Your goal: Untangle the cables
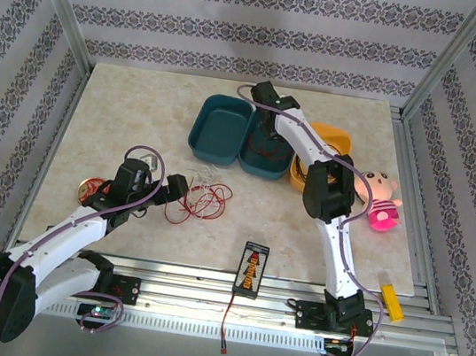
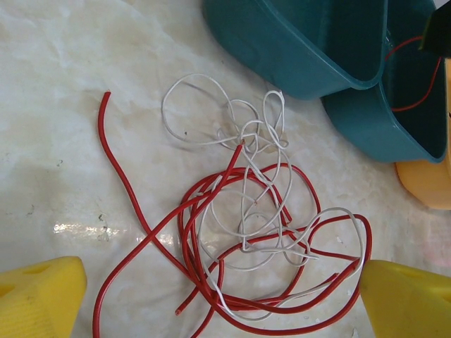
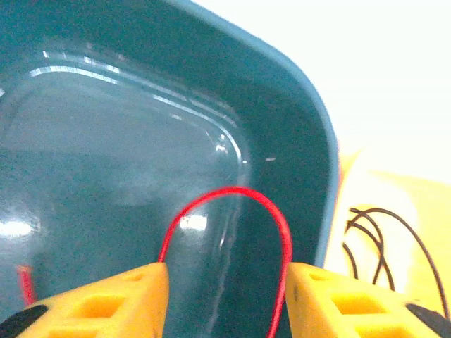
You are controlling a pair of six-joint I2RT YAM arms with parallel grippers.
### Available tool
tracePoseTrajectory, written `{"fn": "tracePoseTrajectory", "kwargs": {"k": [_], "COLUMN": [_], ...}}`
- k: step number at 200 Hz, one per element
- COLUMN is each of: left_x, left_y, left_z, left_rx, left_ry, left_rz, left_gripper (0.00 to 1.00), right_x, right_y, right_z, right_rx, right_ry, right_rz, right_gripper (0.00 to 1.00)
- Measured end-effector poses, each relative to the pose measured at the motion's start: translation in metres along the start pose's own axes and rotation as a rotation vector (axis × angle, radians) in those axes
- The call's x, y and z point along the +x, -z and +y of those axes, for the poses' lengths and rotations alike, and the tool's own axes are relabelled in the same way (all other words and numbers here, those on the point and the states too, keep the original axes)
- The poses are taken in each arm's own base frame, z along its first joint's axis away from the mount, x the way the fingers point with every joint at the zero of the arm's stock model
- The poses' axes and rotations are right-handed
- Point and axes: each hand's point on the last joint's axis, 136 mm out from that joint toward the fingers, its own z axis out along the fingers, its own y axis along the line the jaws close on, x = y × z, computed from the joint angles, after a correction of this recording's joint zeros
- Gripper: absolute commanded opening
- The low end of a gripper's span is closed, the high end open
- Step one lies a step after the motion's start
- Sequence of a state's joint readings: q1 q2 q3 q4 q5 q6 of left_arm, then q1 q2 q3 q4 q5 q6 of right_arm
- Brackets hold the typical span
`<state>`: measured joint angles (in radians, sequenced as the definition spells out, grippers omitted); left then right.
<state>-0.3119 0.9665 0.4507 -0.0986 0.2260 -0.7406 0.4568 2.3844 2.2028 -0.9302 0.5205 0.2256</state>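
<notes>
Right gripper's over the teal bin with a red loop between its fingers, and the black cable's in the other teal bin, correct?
Not quite. The black cable lies in the yellow bin, not a teal one; the right wrist view shows it. The right gripper is over the teal bin with the red loop between its fingers.

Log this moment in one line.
left gripper: open over red-white tangle | right gripper: open in teal bin, red cable loop between its jaws | black cable: in yellow bin
</notes>
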Motion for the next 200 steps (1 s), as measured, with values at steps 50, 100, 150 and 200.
{"fn": "tracePoseTrajectory", "kwargs": {"k": [50, 100, 150, 200], "left_x": [0.000, 0.001, 0.006, 0.007], "left_y": [0.000, -0.001, -0.006, -0.014], "left_z": [0.000, 0.002, 0.009, 0.010], "left_rx": [-0.002, -0.008, -0.040, -0.055], "left_ry": [-0.003, -0.010, -0.023, -0.022], "left_rz": [-0.002, 0.003, 0.028, 0.055], "left_gripper": [0.99, 0.99, 0.99, 0.99], "right_x": [-0.018, 0.011, 0.085, 0.140], "right_y": [0.066, 0.122, 0.151, 0.160], "right_z": [-0.014, 0.005, 0.042, 0.083], "right_rx": [-0.030, -0.194, -0.476, -0.592], "right_ry": [-0.031, -0.025, -0.116, -0.198], "right_rz": [-0.116, -0.160, -0.099, 0.006], "right_gripper": [0.50, 0.48, 0.46, 0.50]}}
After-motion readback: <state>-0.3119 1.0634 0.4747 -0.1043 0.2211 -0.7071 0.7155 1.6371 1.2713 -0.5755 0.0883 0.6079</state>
